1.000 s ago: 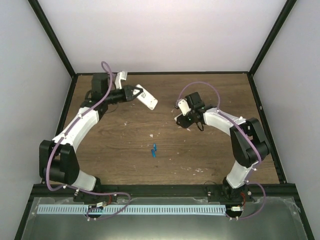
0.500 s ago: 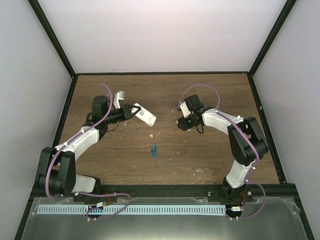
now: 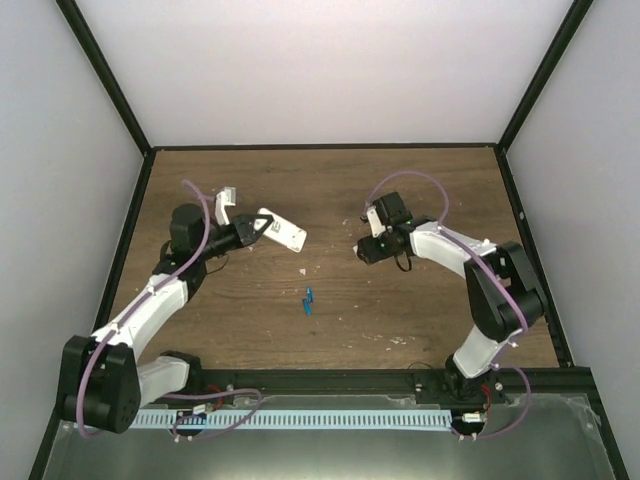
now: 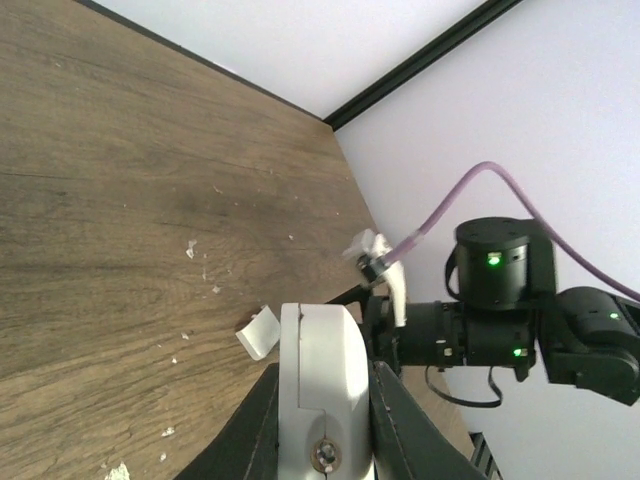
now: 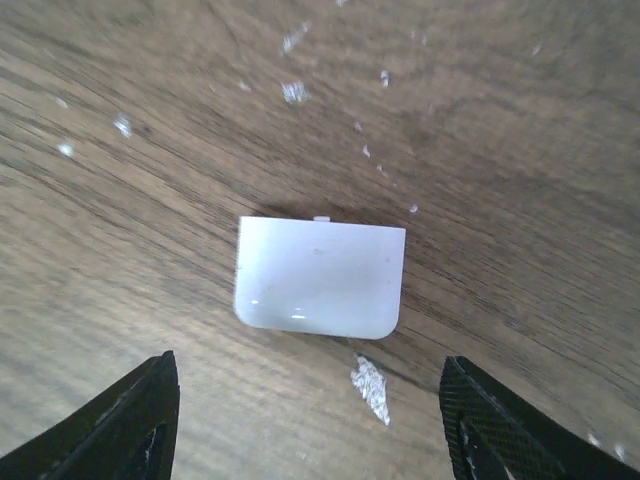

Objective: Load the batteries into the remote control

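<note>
Since the left arm (image 3: pixel 150 300) has swung back and down toward its base in the last second, the remote control (image 3: pixel 284 232) now hangs lower over the wooden table (image 3: pixel 420 190). It sticks out past the left gripper (image 3: pixel 252 229) toward the middle. The right arm (image 3: pixel 450 250) has barely shifted, but its jaws have spread wider. My read: the remote is being repositioned for loading and nothing is in it yet.

Left fingers (image 4: pixel 252 425): clamped tight on the near end of the remote, one dark finger on each flat face, the white body running straight out ahead of them.

Right gripper (image 5: pixel 312 410): fingers well apart, holding nothing and touching nothing. The small white cover (image 5: pixel 320 277) lies flat on the wood just ahead of the gap between them. It also lies just beside the remote's far tip in the left wrist view. With the cover off, the bay is probably open, though I cannot tell from here.

The batteries (image 3: pixel 308 300): two blue cylinders side by side on the table, well apart from both sets of fingers, toward the arm bases. Not picked up yet.
</note>
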Controlling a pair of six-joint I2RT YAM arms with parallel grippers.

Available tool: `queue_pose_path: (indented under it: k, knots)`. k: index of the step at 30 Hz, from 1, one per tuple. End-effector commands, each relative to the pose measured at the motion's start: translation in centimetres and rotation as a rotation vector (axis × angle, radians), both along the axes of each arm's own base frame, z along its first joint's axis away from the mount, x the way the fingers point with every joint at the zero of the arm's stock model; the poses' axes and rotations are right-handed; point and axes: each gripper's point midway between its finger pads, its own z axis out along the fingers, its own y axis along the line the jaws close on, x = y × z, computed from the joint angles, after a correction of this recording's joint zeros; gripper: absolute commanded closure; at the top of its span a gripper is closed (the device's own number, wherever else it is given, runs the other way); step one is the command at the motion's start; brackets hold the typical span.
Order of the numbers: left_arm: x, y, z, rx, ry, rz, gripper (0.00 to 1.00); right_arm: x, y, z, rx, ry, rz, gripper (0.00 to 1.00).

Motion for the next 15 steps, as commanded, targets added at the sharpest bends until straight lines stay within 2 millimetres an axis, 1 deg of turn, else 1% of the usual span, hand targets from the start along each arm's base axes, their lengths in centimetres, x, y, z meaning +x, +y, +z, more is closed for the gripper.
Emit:
queue_pose_path:
  k: [1,3,4,7,10,12,15]
  knots:
    - [-1.0,0.5,-0.7,0.009,0.018,0.014,1.0,-0.5,0.9,4.5,0.073,-0.041,-0.037,0.37]
    - [-1.5,0.5,-1.0,-0.008,0.034,0.011,1.0,-1.3,1.8,5.2,0.082,-0.009,-0.036,0.36]
    - [-1.7,0.5,-1.0,-0.02,0.035,0.009,1.0,-2.0,2.8,5.6,0.092,0.002,-0.014,0.36]
    - [-2.3,0.7,-1.0,-0.03,0.038,0.018,1.0,-4.3,5.4,5.6,0.101,0.044,0.025,0.38]
    - [-2.6,1.1,-1.4,0.0,0.056,0.042,1.0,-6.5,8.1,5.1,0.129,0.104,0.056,0.43]
    - [-2.8,1.7,-2.1,0.029,0.095,0.078,1.0,-8.0,9.9,4.6,0.141,0.143,0.097,0.48]
    - [-3.2,2.4,-2.6,0.044,0.108,0.114,1.0,-9.8,11.9,3.5,0.117,0.19,0.157,0.53]
